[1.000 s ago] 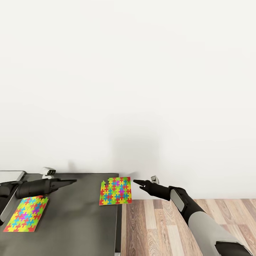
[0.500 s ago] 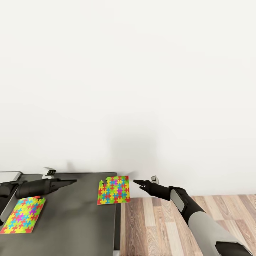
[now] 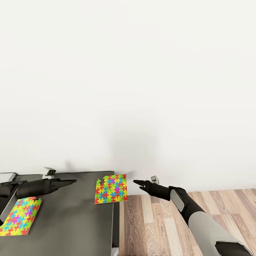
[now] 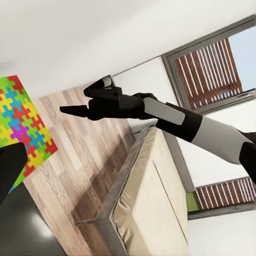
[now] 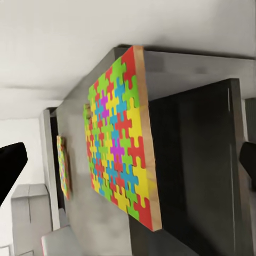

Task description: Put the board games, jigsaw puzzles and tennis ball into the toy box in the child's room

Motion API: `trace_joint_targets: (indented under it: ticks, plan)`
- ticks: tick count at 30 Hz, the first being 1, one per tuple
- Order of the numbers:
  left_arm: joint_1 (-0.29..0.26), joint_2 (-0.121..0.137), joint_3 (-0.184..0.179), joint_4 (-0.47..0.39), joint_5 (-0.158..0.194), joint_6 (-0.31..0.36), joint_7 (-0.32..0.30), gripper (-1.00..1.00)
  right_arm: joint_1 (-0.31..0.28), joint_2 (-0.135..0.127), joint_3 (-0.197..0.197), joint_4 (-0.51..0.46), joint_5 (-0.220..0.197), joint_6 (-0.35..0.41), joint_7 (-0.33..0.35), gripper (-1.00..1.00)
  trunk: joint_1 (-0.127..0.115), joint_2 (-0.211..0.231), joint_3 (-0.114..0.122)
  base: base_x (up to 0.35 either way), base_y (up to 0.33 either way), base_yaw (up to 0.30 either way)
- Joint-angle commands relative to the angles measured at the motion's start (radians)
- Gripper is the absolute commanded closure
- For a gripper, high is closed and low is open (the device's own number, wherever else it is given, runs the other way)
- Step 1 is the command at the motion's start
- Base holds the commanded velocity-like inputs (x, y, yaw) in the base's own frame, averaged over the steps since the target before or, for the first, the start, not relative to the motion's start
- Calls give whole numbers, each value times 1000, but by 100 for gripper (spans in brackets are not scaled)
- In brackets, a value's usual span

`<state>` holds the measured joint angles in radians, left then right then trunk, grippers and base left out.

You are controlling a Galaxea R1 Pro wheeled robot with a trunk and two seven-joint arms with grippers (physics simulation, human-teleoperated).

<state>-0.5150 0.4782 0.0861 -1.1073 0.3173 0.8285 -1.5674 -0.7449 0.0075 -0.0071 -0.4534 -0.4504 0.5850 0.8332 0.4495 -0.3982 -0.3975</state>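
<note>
Two jigsaw puzzles lie flat on your table (image 3: 71, 220): one (image 3: 111, 188) at the far right corner, overhanging the edge, the other (image 3: 19, 216) at 8 o'clock. Your left gripper (image 3: 73, 182) hovers between them, your right gripper (image 3: 136, 182) over the wood floor (image 3: 160, 227); both look wide open, empty.

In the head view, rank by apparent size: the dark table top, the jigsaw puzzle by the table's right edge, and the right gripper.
1. Dark grey flat table top, largest.
2. Multicoloured flat jigsaw puzzle overhanging the table's right edge.
3. Black right gripper, smallest.
</note>
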Motion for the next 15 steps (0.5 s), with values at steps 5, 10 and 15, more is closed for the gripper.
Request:
trace_joint_targets:
  ticks: [5,10,15]
  plan:
    - [0,0,-1,0,0,11,-3,-100,-1,0,-1,0,-5,7,0,-100,0,-2,-9,0,0,-75]
    - [0,0,-1,0,0,11,-3,-100,-1,0,0,-1,-5,6,0,-100,0,-2,-16,0,0,-45]
    - [0,0,-1,0,0,11,-3,-100,-1,0,1,-1,-5,6,0,-100,0,-2,-19,0,0,-13]
